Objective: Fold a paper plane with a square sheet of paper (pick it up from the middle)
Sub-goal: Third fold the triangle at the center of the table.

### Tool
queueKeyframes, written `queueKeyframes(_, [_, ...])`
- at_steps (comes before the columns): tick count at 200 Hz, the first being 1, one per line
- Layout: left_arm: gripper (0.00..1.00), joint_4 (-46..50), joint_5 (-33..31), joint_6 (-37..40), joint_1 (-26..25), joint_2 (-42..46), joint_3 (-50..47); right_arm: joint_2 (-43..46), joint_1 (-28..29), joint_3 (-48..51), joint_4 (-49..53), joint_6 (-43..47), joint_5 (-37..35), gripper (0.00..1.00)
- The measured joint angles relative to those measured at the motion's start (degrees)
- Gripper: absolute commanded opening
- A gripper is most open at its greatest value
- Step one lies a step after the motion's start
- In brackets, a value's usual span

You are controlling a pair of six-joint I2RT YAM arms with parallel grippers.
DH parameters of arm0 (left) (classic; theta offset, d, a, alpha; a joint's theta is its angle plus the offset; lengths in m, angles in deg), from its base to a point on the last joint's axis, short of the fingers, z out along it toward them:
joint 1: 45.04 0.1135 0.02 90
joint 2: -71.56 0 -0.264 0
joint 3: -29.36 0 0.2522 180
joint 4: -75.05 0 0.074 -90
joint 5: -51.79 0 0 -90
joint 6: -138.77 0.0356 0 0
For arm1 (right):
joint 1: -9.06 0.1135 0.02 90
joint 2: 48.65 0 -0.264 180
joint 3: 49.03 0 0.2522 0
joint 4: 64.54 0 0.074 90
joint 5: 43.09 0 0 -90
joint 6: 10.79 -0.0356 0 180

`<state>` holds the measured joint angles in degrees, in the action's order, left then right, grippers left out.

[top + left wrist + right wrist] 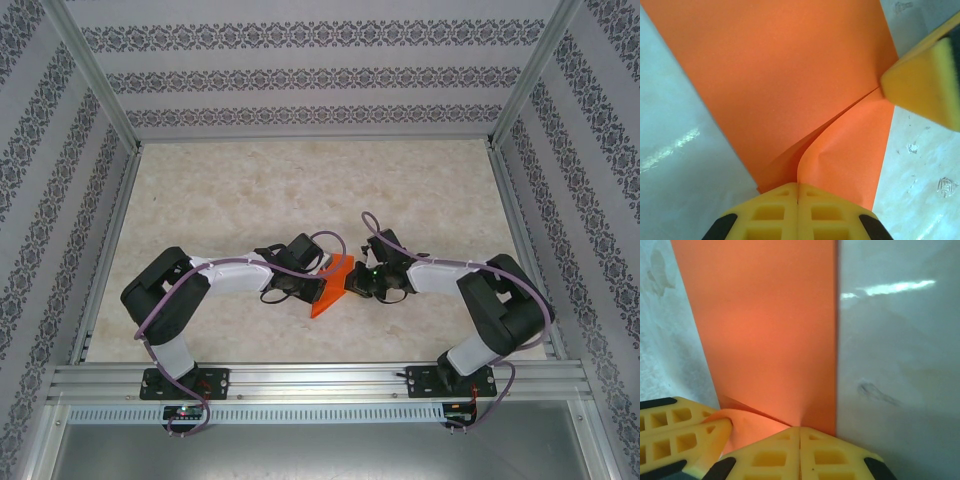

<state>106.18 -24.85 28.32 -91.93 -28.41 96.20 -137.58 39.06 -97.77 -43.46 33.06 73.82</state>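
The orange square sheet of paper (pixel 334 284) lies folded into a narrow pointed wedge on the table between my two grippers. In the left wrist view the paper (pixel 790 85) spreads flat, with a loose flap (pixel 850 150) curling up into my left gripper (pixel 798 187), which is shut on that fold. My right gripper's yellow finger (pixel 925 82) touches the crease at the upper right. In the right wrist view my right gripper (pixel 800 431) is shut on the paper's (pixel 765 330) near edge. A yellow finger of the left gripper (pixel 682 437) presses the flap beside it.
The marble-patterned tabletop (pixel 300 190) runs back to patterned walls (pixel 310 70). An aluminium rail (pixel 320 380) carries both arm bases at the near edge. Metal frame posts (pixel 95 85) stand at the corners.
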Motion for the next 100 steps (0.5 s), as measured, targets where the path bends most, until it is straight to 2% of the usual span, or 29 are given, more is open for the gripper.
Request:
queueKeyframes(41, [0.00, 0.00, -0.26, -0.63, 0.00, 0.02, 0.00, 5.42, 1.90, -0.72, 2.05, -0.92, -1.01, 0.08])
queueKeyframes(100, [0.00, 0.00, -0.42, -0.90, 0.00, 0.02, 0.00, 2.69, 7.93, -0.57, -5.79, -6.80, -1.44, 0.07])
